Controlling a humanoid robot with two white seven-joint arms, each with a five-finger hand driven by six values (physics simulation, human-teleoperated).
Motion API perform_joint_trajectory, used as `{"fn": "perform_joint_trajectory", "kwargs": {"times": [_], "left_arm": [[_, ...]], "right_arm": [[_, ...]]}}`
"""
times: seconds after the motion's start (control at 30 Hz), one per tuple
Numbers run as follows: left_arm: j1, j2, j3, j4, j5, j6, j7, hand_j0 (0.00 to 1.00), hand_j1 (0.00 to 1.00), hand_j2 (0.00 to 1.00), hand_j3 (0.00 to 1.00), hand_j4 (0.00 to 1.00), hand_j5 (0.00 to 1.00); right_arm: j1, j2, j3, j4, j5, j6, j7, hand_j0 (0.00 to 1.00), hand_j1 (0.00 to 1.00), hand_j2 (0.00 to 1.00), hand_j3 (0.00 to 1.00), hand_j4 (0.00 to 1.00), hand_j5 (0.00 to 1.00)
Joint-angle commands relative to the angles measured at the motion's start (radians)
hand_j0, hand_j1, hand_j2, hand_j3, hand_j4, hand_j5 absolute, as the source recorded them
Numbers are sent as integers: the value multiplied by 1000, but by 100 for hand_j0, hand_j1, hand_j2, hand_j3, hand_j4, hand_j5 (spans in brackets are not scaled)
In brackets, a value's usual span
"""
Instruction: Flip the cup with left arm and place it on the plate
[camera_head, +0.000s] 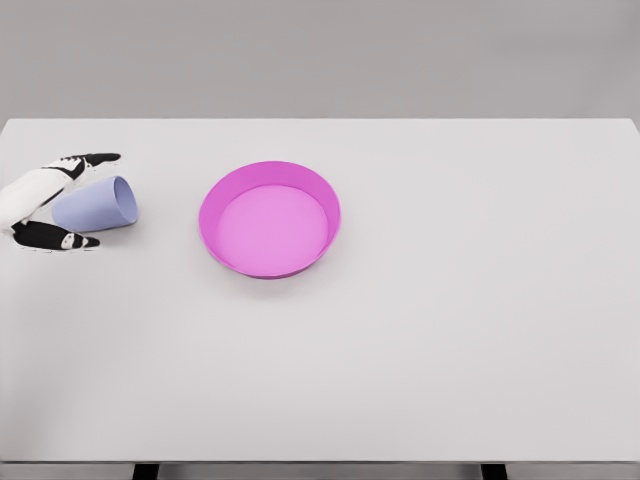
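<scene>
1. Fingers (88, 160) of the left hand (40, 195) are bracketing the lavender cup (95, 206): one digit running along its far side, the thumb (60, 240) lying along its near side. Whether they are actually pressing the wall, cannot tell.
2. Cup is lying on its side at the tabletop's (450, 330) left edge, mouth pointing toward the pink plate (268, 218), well apart from it.
3. Risk: cup is resting on a curved, tapered wall, so a loose or uneven squeeze is likely sending it rolling or squirting out.
4. Risk: flipping with shallow contact could be spinning it inside the grip.
5. Risk: plate rim is raised; a low carry is probably clipping it and tipping the cup.
6. Right arm is not showing.
</scene>
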Motion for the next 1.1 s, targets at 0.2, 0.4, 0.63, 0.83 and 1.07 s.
{"fn": "perform_joint_trajectory", "kwargs": {"times": [0.2,0.4,0.63,0.83,1.07], "left_arm": [[-8,-45,-9,6,4,103,0,100,100,100,100,100,100],[-8,-54,-10,60,4,116,0,100,100,100,100,100,100],[-29,-61,-10,78,2,147,0,100,100,100,100,100,100],[-58,-96,-12,81,-5,259,0,100,100,100,100,100,100],[-72,-119,-15,83,-71,299,0,100,100,100,100,100,100]], "right_arm": [[0,0,0,0,0,-1,0,100,100,100,100,100,100],[0,0,0,0,0,-1,0,100,100,100,100,100,100],[0,0,0,0,0,0,0,100,100,100,100,100,100],[0,0,0,0,0,0,0,100,100,100,100,100,100],[0,0,0,0,0,0,0,100,100,100,100,100,100]]}}
